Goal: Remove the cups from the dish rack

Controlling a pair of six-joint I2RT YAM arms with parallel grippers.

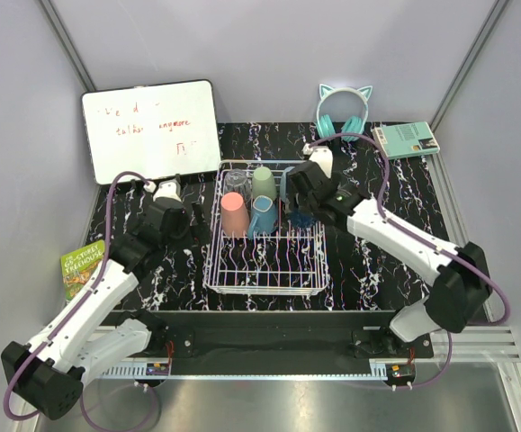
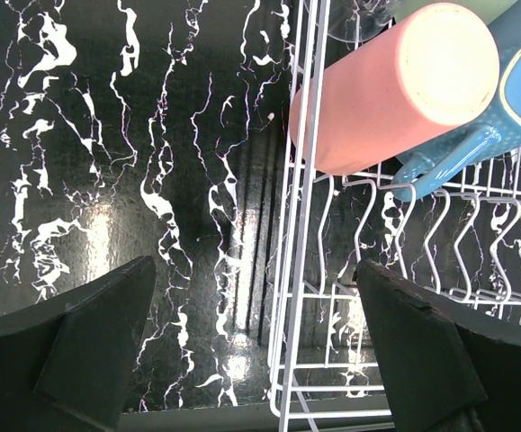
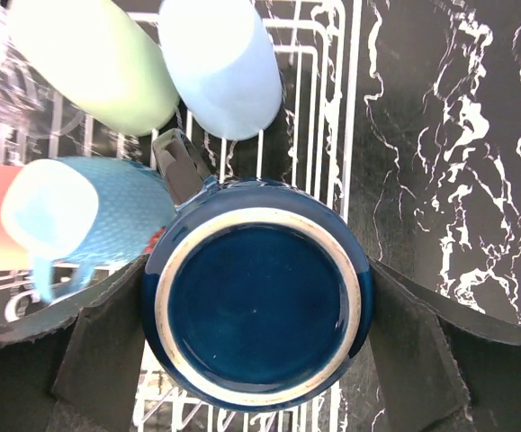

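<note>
Cups: five sit in the dish rack (image 1: 242,279) at mid-table and one is held above it, none set out on the black marbled table (image 2: 107,135) that I can see; so nothing is unloaded yet and six are left.

First pick looks under way. The dark navy mug (image 3: 256,310) is held upside down above the rack's right side, and the right gripper (image 3: 256,270) straddles it, jaws wide, both fingers flush on its sides; I read that as gripped and lifted.

The left gripper (image 2: 253,265) is fully spread and holds nothing; it hangs over the rack's left rim, one finger above the table.

- Top view: shows the salmon-pink tumbler (image 1: 234,214), teal handled mug (image 1: 262,218), sage-green tumbler (image 1: 263,184) and clear glass (image 1: 236,180); the right gripper hides most of the navy mug.
- Right wrist view: adds the light-blue tumbler (image 3: 224,63), which I can only partly see from above.
</note>
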